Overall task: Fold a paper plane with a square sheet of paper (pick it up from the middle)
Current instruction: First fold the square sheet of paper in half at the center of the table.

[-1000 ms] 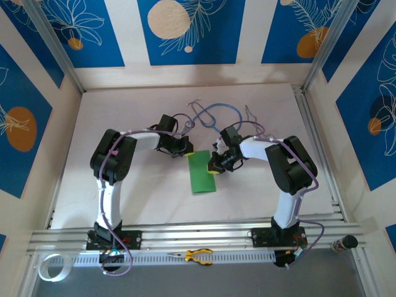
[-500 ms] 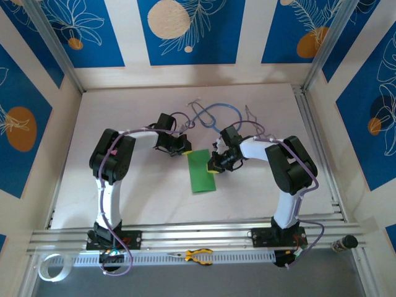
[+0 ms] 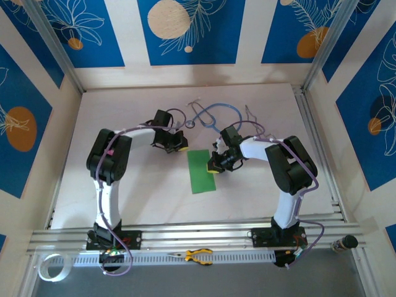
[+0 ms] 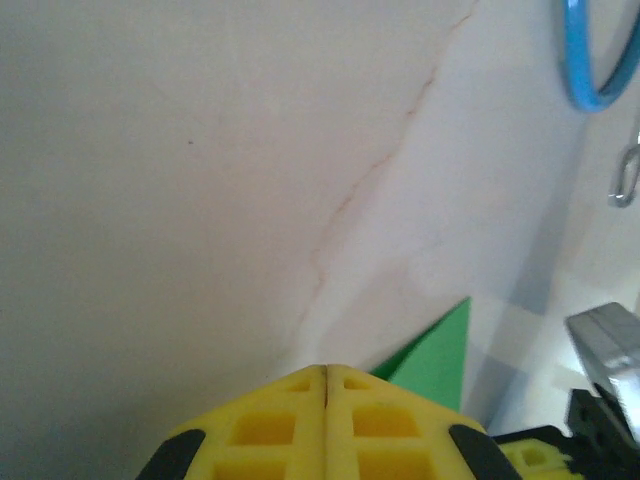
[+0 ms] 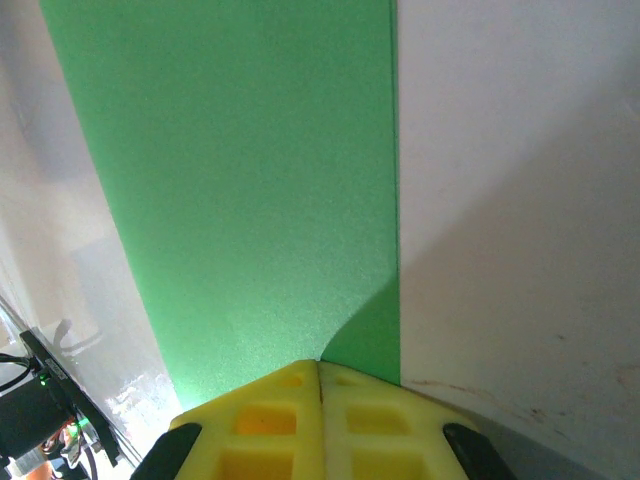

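Square sheet of paper point(image 3: 202, 171) lies flat in the middle of the desk point(image 3: 142, 192), showing as a narrow green strip. We see the right fingers point(image 5: 270, 420) pressed together, tips at the strip's right edge; we cannot tell whether any paper is nipped between them. We note the left fingers point(image 4: 290, 425) pressed together too, just off the strip's far left corner, over bare desk. Blue stethoscope point(image 3: 216, 111) lies beyond.
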